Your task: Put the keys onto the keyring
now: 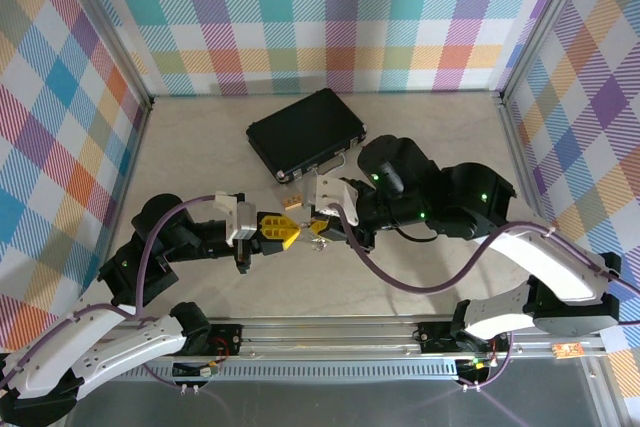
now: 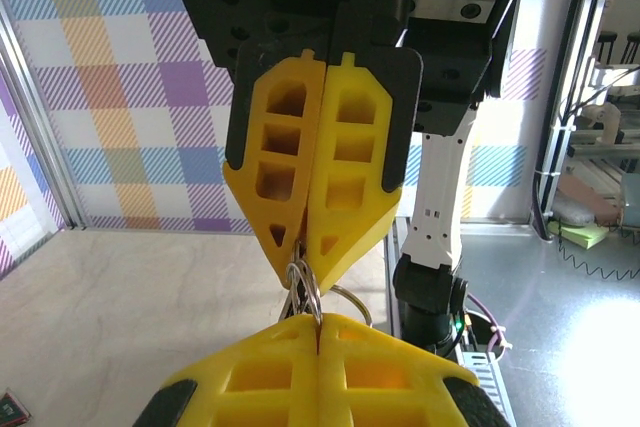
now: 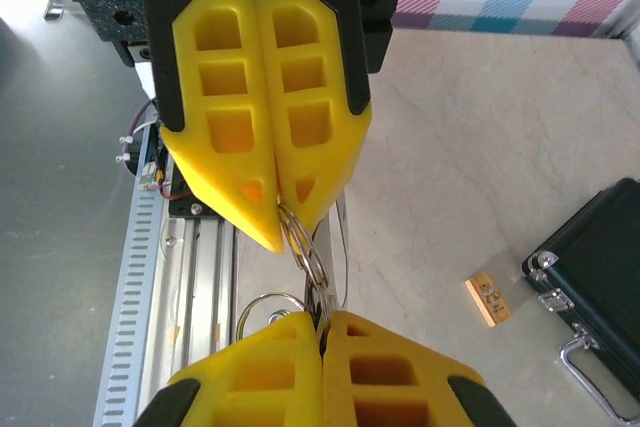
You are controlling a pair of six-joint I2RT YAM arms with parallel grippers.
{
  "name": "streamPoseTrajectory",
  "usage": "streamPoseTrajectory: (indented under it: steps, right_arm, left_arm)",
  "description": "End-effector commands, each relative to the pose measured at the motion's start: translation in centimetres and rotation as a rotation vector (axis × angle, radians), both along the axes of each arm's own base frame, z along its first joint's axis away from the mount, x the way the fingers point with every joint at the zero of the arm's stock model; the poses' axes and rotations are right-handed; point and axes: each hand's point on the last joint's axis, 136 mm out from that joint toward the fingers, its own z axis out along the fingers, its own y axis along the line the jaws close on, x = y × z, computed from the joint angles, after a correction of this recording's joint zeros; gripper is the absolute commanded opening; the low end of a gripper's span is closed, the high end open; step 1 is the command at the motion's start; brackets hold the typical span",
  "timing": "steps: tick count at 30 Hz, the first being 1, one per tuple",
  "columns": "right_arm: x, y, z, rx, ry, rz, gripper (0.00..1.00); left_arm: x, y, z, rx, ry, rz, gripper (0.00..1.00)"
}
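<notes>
My two grippers meet tip to tip above the table's near middle. The left gripper (image 1: 288, 234) (image 2: 320, 319) is shut, with a silver wire loop of the keyring (image 2: 308, 282) pinched at its tips. Facing it, the right gripper (image 1: 318, 226) (image 3: 322, 317) is shut on the same bunch of loops, the keyring (image 3: 305, 247). A further loop (image 3: 262, 305) hangs to the side. A slim silver strip (image 3: 343, 237) and a dark sliver sit among the loops. I cannot tell the keys apart from the rings.
A black case (image 1: 307, 132) (image 3: 600, 267) with a silver handle lies behind the grippers. A small tan wooden block (image 1: 292, 201) (image 3: 488, 299) rests on the marble table (image 1: 440, 147) between case and grippers. The metal rail (image 1: 330, 332) runs along the near edge.
</notes>
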Motion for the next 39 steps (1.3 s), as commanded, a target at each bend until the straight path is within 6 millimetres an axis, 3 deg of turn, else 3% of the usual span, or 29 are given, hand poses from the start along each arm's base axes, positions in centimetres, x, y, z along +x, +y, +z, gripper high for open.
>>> streamPoseTrajectory:
  steps: [1, 8, 19, 30, 33, 39]
  right_arm:
    - [0.2, 0.5, -1.4, -0.060, 0.031, -0.014, 0.03]
    - [0.1, 0.4, -1.7, -0.090, 0.051, -0.016, 0.05]
    - [-0.5, -0.1, -0.4, -0.034, 0.052, -0.006, 0.24]
    - [-0.7, 0.0, 1.6, 0.053, 0.033, 0.002, 0.27]
    - [-0.8, -0.2, 1.7, 0.056, 0.032, 0.005, 0.31]
    - [-1.2, -0.5, 2.5, 0.087, 0.031, 0.020, 0.49]
  left_arm:
    - [-2.2, 0.9, 4.4, -0.112, -0.095, -0.070, 0.00]
    - [-2.0, 1.1, 4.2, -0.108, -0.102, -0.053, 0.00]
    - [-2.0, 1.1, 4.2, -0.109, -0.102, -0.052, 0.00]
    - [-2.3, 1.1, 4.0, -0.103, -0.098, -0.071, 0.00]
    - [-2.4, 1.1, 4.0, -0.102, -0.097, -0.072, 0.00]
    - [-2.5, 1.2, 4.0, -0.101, -0.096, -0.079, 0.00]
